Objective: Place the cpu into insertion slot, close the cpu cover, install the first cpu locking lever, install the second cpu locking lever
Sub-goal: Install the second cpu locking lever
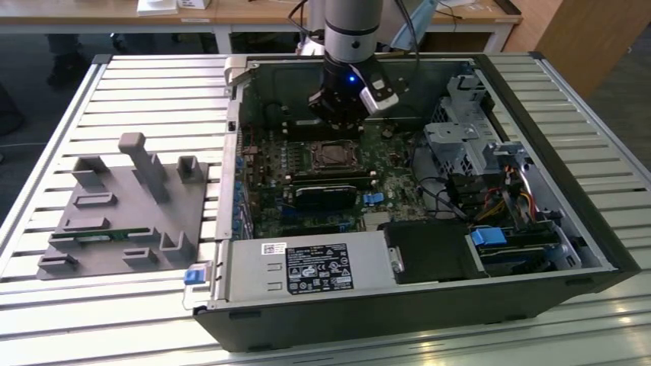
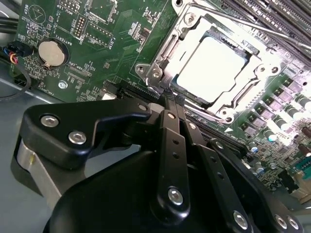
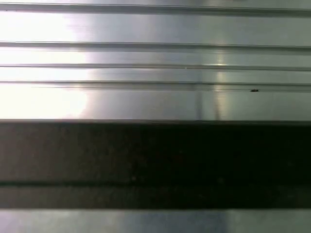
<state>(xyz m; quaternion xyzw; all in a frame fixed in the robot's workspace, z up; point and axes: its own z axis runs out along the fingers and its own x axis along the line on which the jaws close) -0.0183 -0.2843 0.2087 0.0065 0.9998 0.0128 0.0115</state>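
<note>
The chip [image 2: 214,73] already lies in its socket [image 2: 245,104] on the green board [image 2: 104,43], its pale metal top showing through the cut-out of the metal frame [image 2: 187,29], which lies down flat around it. In the exterior view the socket [image 1: 333,155] sits toward the far side of the board [image 1: 267,191], inside the open computer case [image 1: 569,191], which lies on its side on the slatted surface [image 1: 152,84].

The pincer [image 2: 171,97] hangs just off the socket's far side. In the second wrist view its two black fingers [image 2: 167,127] run together to a point with no gap between the tips, so it is clenched, and nothing is visibly caught between them. The tips seem to touch or nearly touch the thin wire lever at that side of the frame, though contact cannot be confirmed. In the exterior view the arm [image 1: 351,30] comes straight down into the case with the pincer [image 1: 339,126] just beyond the socket.

By my judgement the chip is light, rigid and fragile, best held by its edges. The frame is thin, stiff sheet metal. The levers are springy wire, likely slippery under smooth fingertips, and best pushed near their free, bent ends.

A grey fixture block [image 1: 127,210] stands on the surface, close beside the case.
</note>
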